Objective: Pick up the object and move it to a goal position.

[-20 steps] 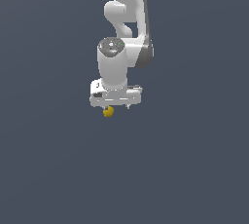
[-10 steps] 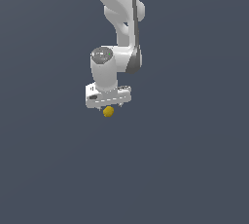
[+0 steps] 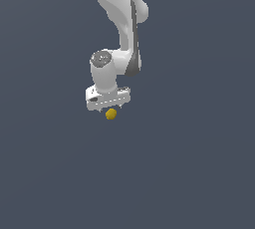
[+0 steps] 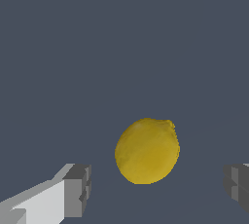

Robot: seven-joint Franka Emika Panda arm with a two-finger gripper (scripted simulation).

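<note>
1 second of travel had carried the gripper [image 3: 108,107] toward the exterior view's left and down, until the ball [image 3: 111,114] sat just beneath it. In the wrist view the fingers [image 4: 78,190] stood wide apart, the ball between them, untouched; lowering further looked next.

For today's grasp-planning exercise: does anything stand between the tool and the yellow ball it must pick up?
Nothing visible does. In the wrist view the yellow ball lies between the open tool's fingers, apart from both, with only bare grey background around it.
</note>
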